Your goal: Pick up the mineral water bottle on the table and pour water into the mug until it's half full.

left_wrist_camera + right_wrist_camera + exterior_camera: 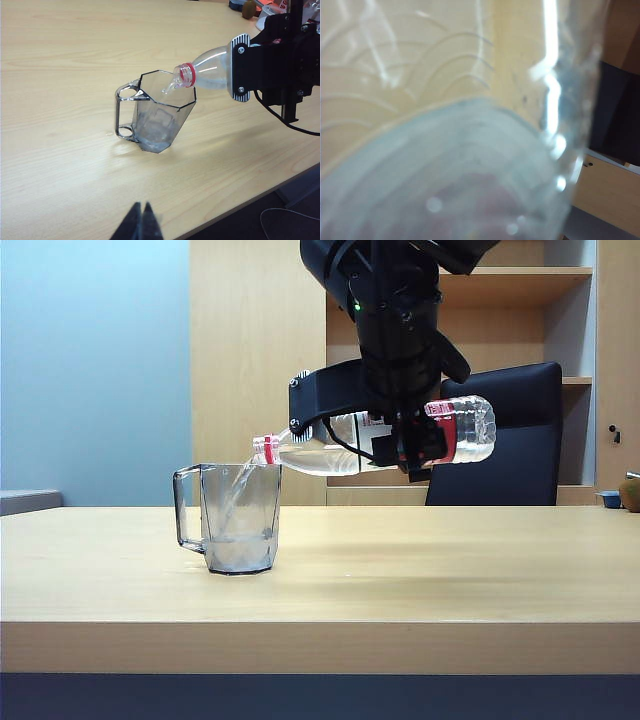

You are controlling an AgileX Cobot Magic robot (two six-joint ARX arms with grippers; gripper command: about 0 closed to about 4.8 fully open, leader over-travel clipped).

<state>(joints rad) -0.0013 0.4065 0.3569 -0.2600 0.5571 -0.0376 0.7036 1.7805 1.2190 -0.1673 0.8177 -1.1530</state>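
On the light-wood table (420, 570), left of centre in the exterior view: one mug (238, 518), clear smoky-grey faceted glass, upright, angular handle facing away from the bottle. Contents: a shallow layer of water (240, 552) at the bottom, well under half the mug's height.

Above the mug's rim: one mineral water bottle (330, 452), clear plastic, red-and-white label, red neck ring, cap off. Attitude: nearly level, neck tipped slightly down, mouth just over the rim on the side away from the handle. A thin stream runs from the mouth into the mug. Bottle base points to the right of the exterior view and clear of the table.

Right gripper (405, 445): black, hanging from the arm that enters from the top of the exterior view, jaws clamped on the bottle's midsection over the label. Right wrist view shows mostly the bottle's clear ribbed wall (445, 150) at very close range, blurred; table wood shows through it.

Left gripper (141, 225): well above table height, outside the exterior view, apart from mug and bottle, dark fingertips together, holding nothing.

Background, exterior view: black office chair (520, 440) behind the table, wooden shelving (530, 285), pale blue wall (95, 360).
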